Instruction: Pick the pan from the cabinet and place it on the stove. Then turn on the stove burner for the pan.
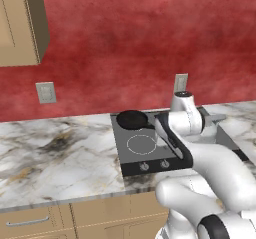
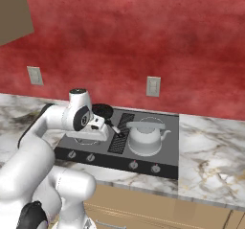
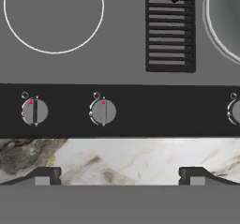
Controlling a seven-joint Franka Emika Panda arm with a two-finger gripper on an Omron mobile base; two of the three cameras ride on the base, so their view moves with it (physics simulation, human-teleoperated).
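A: What do we have, biggest first?

B: We see the marble table [image 1: 55, 158] running along the red wall, with the stove [image 2: 167, 146] set into it near the back edge. The cabinet [image 1: 20, 23] hangs at the upper left of the left base view, cut off by the picture's edge, so we cannot tell whether its doors stand open.

A: And what is on the stove?

B: The pan [image 1: 132, 119] sits at the stove's rear left corner, over a back ring. In the right base view we make out the pan [image 2: 103, 110] only partly, since the arm covers its near side; its thin handle reaches toward the black centre grille [image 2: 119, 133]. Nothing lies in the pan. A silvery-white lidded kettle [image 2: 146, 138] stands on the right half of the stove; with the lid on, its contents are hidden.

A: The burner in front?

B: The thin white ring of the front left stove burner [image 1: 141, 144] is bare, just behind the knobs.

A: The claw?

B: Our claw [image 3: 119, 174] hangs spread wide over the table's front edge, gripping nothing. Just beyond it sit two knobs [image 3: 34, 111], their red marks pointing up; a third is cut off at the right edge of the hand view.
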